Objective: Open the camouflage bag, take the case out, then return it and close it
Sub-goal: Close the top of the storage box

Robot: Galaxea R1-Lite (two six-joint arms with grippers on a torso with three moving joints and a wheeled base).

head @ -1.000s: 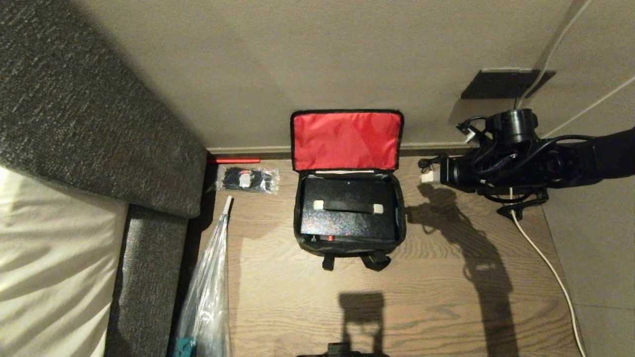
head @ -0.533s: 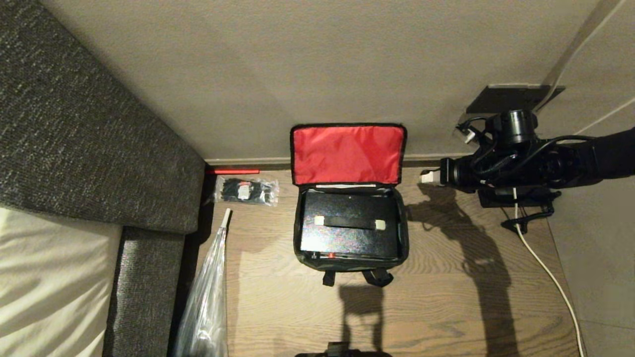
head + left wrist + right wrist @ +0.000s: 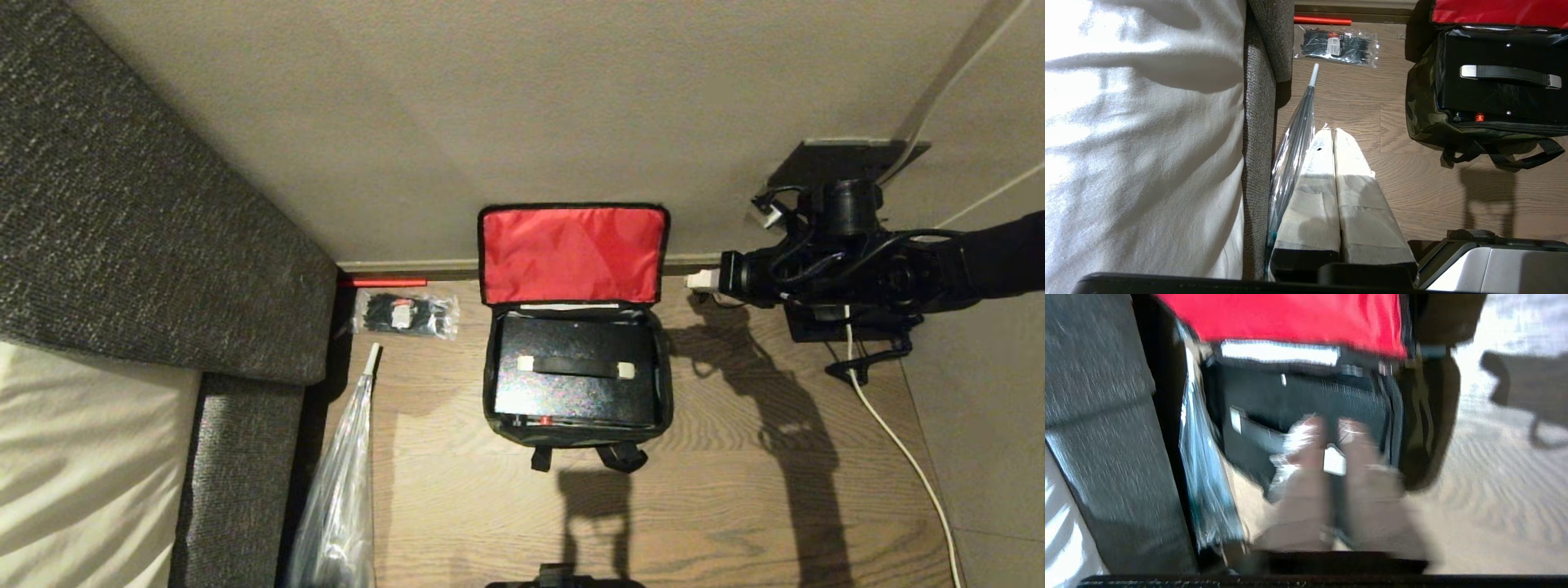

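Note:
The camouflage bag [image 3: 575, 431] stands open on the wood floor, its red-lined lid [image 3: 571, 253] leaning back against the wall. Inside it lies the black case [image 3: 571, 392], with its silver-ended handle [image 3: 575, 366] on top. My right gripper [image 3: 700, 282] hovers to the right of the bag's back corner, apart from it. In the right wrist view the gripper [image 3: 1331, 424] has its fingers a narrow gap apart and nothing between them, with the case [image 3: 1306, 396] beyond. My left gripper [image 3: 1329, 130] is parked low at the left, shut and empty, with the bag [image 3: 1423, 110] off to its side.
A grey upholstered frame [image 3: 163, 212] with white bedding [image 3: 73, 457] fills the left. A plastic-wrapped umbrella [image 3: 343, 482], a packet of black cable ties [image 3: 406, 314] and a red stick [image 3: 384, 282] lie left of the bag. A white cable [image 3: 898, 441] trails at the right.
The whole head view first shifted downward, so the camera moved. Since then my right gripper has moved slightly left and towards the wall.

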